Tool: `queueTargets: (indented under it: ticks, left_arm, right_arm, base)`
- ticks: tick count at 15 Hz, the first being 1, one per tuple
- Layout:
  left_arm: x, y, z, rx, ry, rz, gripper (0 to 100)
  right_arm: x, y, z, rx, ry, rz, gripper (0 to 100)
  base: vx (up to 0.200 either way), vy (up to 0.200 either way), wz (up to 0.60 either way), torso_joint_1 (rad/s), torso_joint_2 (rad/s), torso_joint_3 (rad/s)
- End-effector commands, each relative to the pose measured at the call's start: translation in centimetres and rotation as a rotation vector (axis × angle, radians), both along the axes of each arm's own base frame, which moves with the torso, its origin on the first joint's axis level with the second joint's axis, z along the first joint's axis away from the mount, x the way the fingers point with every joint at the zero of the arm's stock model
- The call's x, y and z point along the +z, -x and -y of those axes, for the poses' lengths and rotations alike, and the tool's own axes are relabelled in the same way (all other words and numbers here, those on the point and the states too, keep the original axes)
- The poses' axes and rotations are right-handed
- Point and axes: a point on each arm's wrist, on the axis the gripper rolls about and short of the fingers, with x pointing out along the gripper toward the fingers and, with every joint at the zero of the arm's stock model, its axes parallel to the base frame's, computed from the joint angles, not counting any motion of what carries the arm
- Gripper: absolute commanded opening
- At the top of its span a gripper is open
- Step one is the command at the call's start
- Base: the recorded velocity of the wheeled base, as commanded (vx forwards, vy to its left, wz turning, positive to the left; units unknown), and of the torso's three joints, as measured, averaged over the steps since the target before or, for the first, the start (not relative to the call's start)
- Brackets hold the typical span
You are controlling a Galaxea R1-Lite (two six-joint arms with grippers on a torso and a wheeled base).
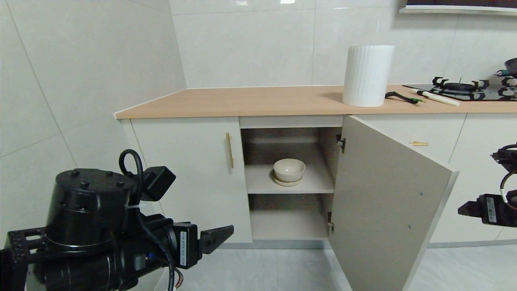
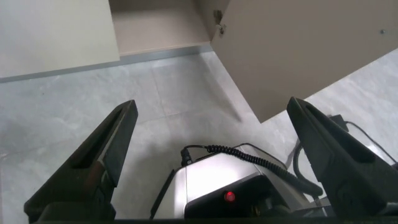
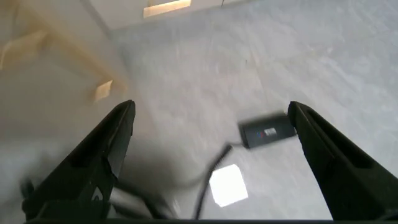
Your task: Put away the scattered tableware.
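Bowl sits in the open cabinet, on the upper shelf, upright and roughly centred. It rests on a shallow plate of the same pale colour, whose rim shows just under it. The lower shelf is below that.

Cabinet door is swung wide toward me, hinged on the right side of the opening. The neighbouring door to the left is closed, with its gold handle vertical beside the opening.

Left gripper hangs low in front of the closed door, well short of the cabinet and below shelf height. Through its wrist camera I see both fingers spread wide with nothing between them, and the floor and the bottom corner of the open door beyond.

Right gripper is at the right edge of my head view, low, beyond the open door and in front of the right-hand cabinets. Its fingers are also spread apart and hold nothing, with floor beneath.

On the counter a tall white ribbed container stands above the open door. Just right of it lie a black utensil and a pale-handled one, next to the stove.
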Motion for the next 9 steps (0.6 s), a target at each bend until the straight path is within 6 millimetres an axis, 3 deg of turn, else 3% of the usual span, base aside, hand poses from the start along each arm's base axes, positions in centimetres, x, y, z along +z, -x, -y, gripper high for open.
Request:
queueTargets:
  ticks: [1,5,9]
  left_arm:
    - [-0.1,-0.1,0.1,0.001,-0.002,-0.005,100]
    - [-0.1,-0.1,0.1,0.001,-0.002,-0.005,100]
    - [-0.1,-0.1,0.1,0.001,-0.002,-0.005,100]
  right_arm:
    - [-1.4,-1.5,0.6,-0.040,-0.015,-0.023,100]
    - [-2.6,-3.4,0.4,-0.065,-0.051,0.010,100]
    - [-3.5,-4.3,-1.3,-0.063,-0.112,0.023,100]
  base:
    - [0.000,0.000,0.00,0.000,0.00,0.000]
    - [0.000,0.000,0.00,0.000,0.00,0.000]
    - [0.000,0.000,0.00,0.000,0.00,0.000]
